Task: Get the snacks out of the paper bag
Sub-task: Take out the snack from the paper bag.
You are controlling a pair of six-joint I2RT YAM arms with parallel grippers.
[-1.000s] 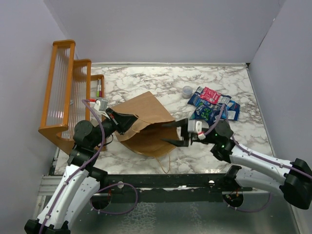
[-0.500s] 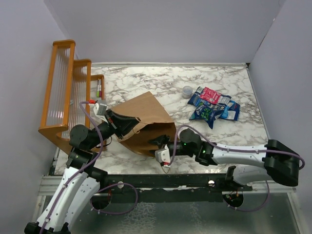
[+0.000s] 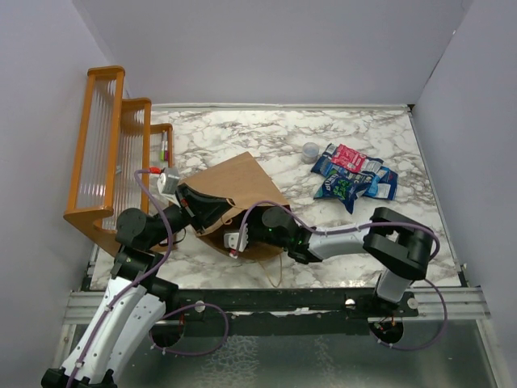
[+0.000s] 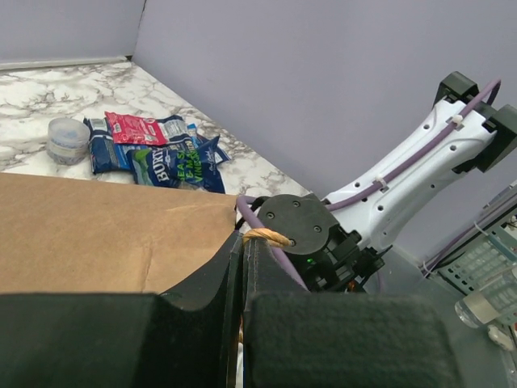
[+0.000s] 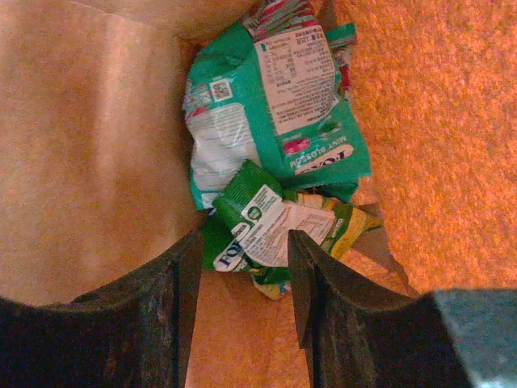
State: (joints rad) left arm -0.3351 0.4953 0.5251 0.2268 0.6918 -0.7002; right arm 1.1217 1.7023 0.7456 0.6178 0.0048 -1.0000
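Observation:
The brown paper bag [image 3: 238, 190] lies on its side with its mouth toward the arms. My left gripper [image 3: 215, 212] is shut on the bag's twisted handle [image 4: 266, 236] at the rim, fingertips pressed together [image 4: 245, 244]. My right arm [image 3: 323, 239] reaches into the bag's mouth, so its gripper is hidden in the top view. Inside the bag, my right gripper [image 5: 242, 250] stands open, its jaws on either side of the near end of a green snack packet [image 5: 271, 226]. A teal snack packet [image 5: 275, 113] lies just beyond it. Several snacks [image 3: 351, 174] lie on the table at the right.
A small clear round cup [image 3: 310, 149] stands beside the snack pile. The orange wooden rack [image 3: 109, 153] fills the left edge. Bag walls [image 5: 89, 145] close in on both sides of the right gripper. Purple walls surround the marble table [image 3: 266, 133].
My right arm has swung left from beside the bag and pushed its gripper into the bag's mouth. The left gripper has kept its hold on the handle.

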